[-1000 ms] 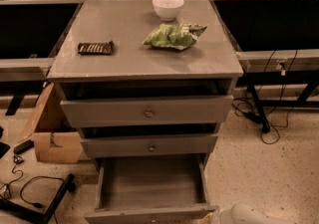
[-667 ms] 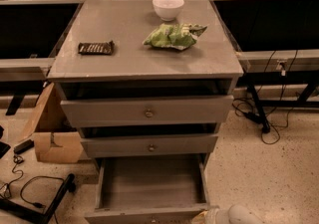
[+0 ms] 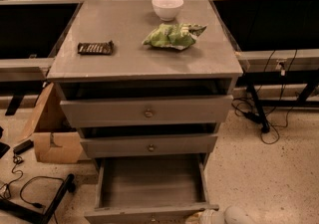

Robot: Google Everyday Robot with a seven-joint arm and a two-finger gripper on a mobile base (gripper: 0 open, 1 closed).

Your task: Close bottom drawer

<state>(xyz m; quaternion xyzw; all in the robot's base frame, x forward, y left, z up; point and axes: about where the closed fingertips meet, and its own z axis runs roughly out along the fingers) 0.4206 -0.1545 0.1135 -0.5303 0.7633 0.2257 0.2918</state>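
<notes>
The bottom drawer point(image 3: 149, 184) of the grey cabinet is pulled far out, and its plain grey box interior is empty. Its front edge point(image 3: 149, 214) lies at the bottom of the camera view and its knob is cut off. The gripper point(image 3: 207, 216) shows only as a pale rounded arm part at the bottom edge, in front of the right end of the drawer's front. The top drawer point(image 3: 148, 111) and middle drawer point(image 3: 149, 145) each have a small round brass knob and stand slightly out.
On the cabinet top point(image 3: 124, 58) sit a white bowl point(image 3: 167, 6), a green chip bag point(image 3: 173, 35) and a dark snack bar point(image 3: 95, 47). A cardboard box point(image 3: 50, 133) and cables lie on the floor to the left. More cables and a table leg point(image 3: 256, 106) are to the right.
The pale arm part at the bottom edge has shifted slightly; the drawers and tabletop objects have not moved.
</notes>
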